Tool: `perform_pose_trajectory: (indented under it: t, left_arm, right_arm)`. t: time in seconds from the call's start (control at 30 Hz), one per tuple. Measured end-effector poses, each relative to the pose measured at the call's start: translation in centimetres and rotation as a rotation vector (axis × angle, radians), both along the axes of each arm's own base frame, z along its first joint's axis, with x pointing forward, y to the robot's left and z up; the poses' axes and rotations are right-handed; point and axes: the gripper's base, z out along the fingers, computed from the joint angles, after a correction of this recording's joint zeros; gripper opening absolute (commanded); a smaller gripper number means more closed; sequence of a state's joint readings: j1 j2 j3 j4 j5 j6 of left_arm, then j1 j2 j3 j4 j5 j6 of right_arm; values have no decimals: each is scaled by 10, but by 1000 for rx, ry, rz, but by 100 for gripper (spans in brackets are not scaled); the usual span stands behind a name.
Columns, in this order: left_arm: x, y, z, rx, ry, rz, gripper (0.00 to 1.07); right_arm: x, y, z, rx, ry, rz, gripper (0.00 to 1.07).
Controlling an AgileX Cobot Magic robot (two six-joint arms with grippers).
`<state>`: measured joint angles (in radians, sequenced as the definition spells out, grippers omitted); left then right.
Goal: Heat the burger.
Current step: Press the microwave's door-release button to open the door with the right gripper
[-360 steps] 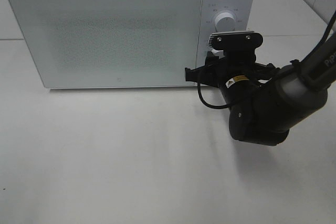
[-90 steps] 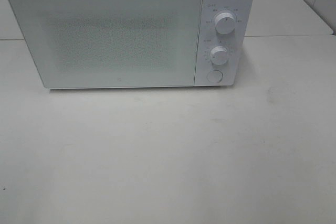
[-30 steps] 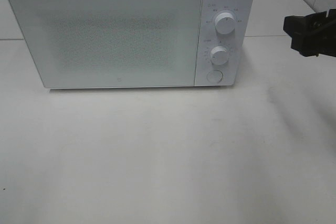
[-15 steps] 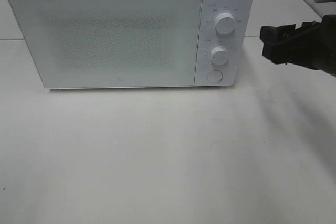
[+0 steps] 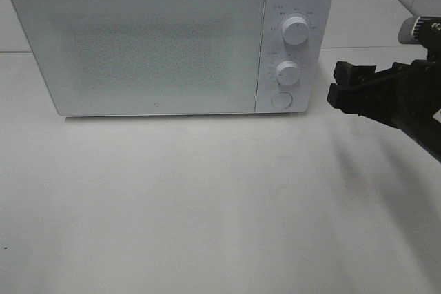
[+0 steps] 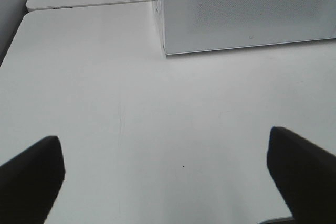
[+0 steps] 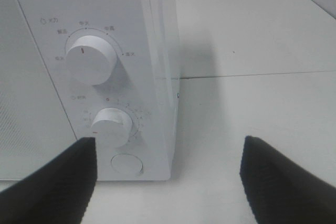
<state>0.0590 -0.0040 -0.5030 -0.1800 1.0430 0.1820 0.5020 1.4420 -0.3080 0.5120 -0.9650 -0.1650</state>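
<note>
White microwave (image 5: pixel 172 39) sits shut on the counter (image 5: pixel 207 204); I cannot tell where the burger is. Right gripper (image 5: pixel 337 86) hovers just beside the microwave's 2 knobs (image 5: pixel 295 31), jaws apart and empty. Left gripper (image 6: pixel 168 182) gapes wide, empty, above the counter near the microwave's front corner.

White table (image 5: pixel 207 204), smooth, faintly glossy. Seam line across it, passing behind the microwave (image 5: pixel 158 39). White microwave standing directly on table, door closed. Small dark speck (image 6: pixel 183 166) on surface in front of microwave.
</note>
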Motion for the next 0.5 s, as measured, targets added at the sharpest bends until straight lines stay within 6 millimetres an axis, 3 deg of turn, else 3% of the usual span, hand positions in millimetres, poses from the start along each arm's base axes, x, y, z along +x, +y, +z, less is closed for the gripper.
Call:
perform_pose_trajectory:
  t: [0.2,0.5]
  left_arm:
    - [0,0,0,0,0,0,100]
    - [0,0,0,0,0,0,100]
  right_arm:
    - [-11,8,-7,-4,8,25,74]
    - [-17,19,-36,-68,75,26,74]
